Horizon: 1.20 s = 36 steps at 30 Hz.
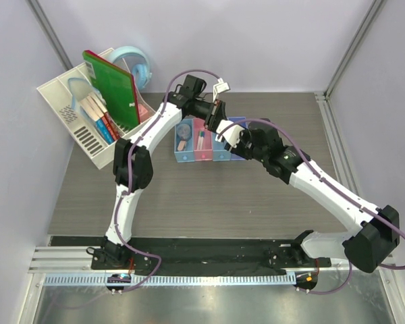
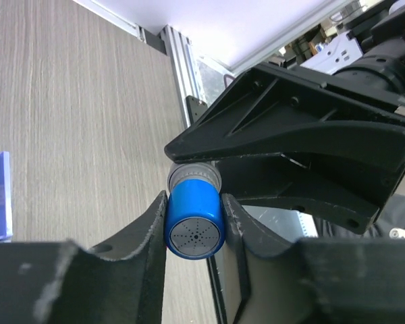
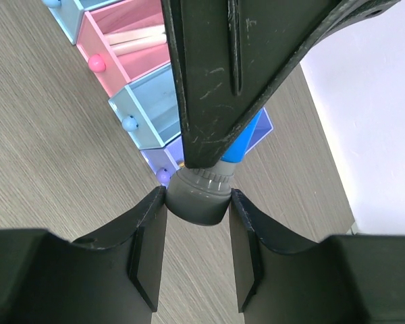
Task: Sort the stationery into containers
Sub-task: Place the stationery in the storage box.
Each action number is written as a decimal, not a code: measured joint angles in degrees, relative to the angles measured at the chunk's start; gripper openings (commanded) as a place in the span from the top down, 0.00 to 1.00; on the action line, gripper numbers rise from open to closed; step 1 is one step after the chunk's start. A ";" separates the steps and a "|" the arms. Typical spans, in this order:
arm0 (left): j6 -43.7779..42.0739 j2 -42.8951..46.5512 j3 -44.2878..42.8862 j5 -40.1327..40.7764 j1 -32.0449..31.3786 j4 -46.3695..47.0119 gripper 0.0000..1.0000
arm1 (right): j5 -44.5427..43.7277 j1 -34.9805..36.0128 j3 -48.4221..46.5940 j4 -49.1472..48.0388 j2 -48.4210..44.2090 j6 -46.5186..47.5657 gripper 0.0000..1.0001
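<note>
A stubby blue-grey cylinder (image 2: 196, 229) hangs in the air between both grippers, above the row of containers (image 1: 209, 145). My left gripper (image 2: 194, 196) is shut on its blue body. My right gripper (image 3: 198, 194) is shut on its grey cap (image 3: 199, 208), facing the left one. In the top view the two grippers meet above the blue bin (image 1: 221, 147) and hide the cylinder. The pink bin (image 3: 131, 34) holds two thin pens (image 1: 201, 140). The light-blue bin (image 1: 184, 152) holds a small round item and a pinkish piece.
A white slotted organizer (image 1: 71, 111) with a green book (image 1: 111, 88) stands at the back left, and a pair of light-blue headphones is behind it. The violet bin (image 3: 163, 160) lies just beyond my right fingertips. A metal rail (image 1: 327, 135) runs along the table's right edge.
</note>
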<state>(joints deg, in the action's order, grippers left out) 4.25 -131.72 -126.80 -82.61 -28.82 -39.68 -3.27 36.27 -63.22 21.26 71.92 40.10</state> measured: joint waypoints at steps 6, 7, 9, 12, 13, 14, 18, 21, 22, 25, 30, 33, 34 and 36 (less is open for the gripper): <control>0.33 0.00 0.94 -0.52 0.22 1.20 1.00 | -0.68 0.24 -0.15 -0.33 0.26 -0.26 0.22; 0.31 0.00 1.44 -0.52 0.22 1.49 1.00 | -1.01 0.28 -0.17 -0.55 0.35 -0.24 0.12; 0.31 0.00 2.51 -0.39 0.22 1.88 1.00 | -1.68 0.33 -0.20 -0.85 0.35 -0.57 0.01; 0.31 0.00 4.15 0.33 0.39 2.21 1.00 | -2.45 0.33 -0.22 -1.49 0.33 -1.01 0.00; 0.31 0.00 4.44 0.68 0.50 2.19 1.00 | -2.64 0.33 -0.22 -1.57 0.22 -1.11 0.00; 0.31 0.00 4.50 1.05 0.57 2.19 1.00 | -2.69 0.33 -0.22 -1.55 0.09 -1.25 0.00; 0.28 0.00 4.52 4.74 1.57 2.60 1.00 | -3.02 -0.09 -0.20 -1.57 -1.86 -2.01 0.00; -1.09 0.00 4.17 11.04 2.80 1.42 1.00 | -3.02 -0.98 -0.20 -1.70 -4.26 -2.73 0.00; -2.29 -0.02 3.61 13.62 3.08 0.26 1.00 | -3.19 -1.46 -0.15 -1.99 -5.05 -2.89 0.01; -5.95 -1.22 -0.70 21.27 3.72 -4.11 1.00 | -4.42 -3.39 0.24 -3.96 -6.47 -3.23 0.00; -10.86 -3.19 -5.40 33.35 3.52 -8.55 1.00 | -7.69 -7.06 2.95 -6.64 -5.95 -3.96 0.00; -13.44 -3.69 -5.33 39.74 2.67 -10.34 1.00 | -9.11 -8.20 4.44 -7.04 -4.79 -4.07 0.00; -14.16 -3.72 -4.92 41.53 2.29 -10.54 1.00 | -9.51 -8.41 5.14 -7.41 -4.42 -4.09 0.00; -15.50 -3.72 -3.78 44.22 1.42 -10.73 1.00 | -9.92 -8.79 6.49 -7.61 -4.02 -4.11 0.00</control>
<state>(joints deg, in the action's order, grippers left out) -11.25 -135.44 -130.58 -38.39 -27.40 -50.41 -13.19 27.49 -56.73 13.65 67.90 35.99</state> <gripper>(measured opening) 0.338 0.996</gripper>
